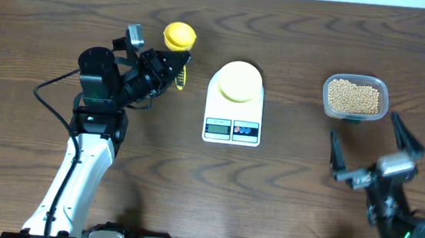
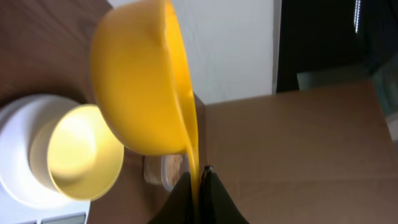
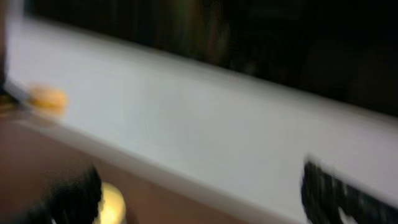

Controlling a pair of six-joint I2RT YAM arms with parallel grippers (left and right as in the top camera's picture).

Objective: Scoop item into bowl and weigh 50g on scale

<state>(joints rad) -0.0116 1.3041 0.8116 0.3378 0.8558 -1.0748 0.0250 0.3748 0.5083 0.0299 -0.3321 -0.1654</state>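
My left jaws pinch the handle of the bright yellow long-handled plastic scoop (image 1: 180, 34), held left of the flat white plastic kitchen scale (image 1: 232, 128). The small round pale-yellow bowl (image 1: 239, 81) sits on that scale. The small round beige beans (image 1: 355, 97) lie in the clear plastic tub (image 1: 357, 77) on the dark wooden worktop (image 1: 51, 28). My right jaws stand spread near it, touching nothing.

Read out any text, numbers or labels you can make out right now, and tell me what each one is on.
No legible text in any view.
The scale has a display: digits too small to read.
The button labels beside it: too small to read.
The yellow scoop and cardboard box: no print visible.
Right wrist view: too blurred to show any.
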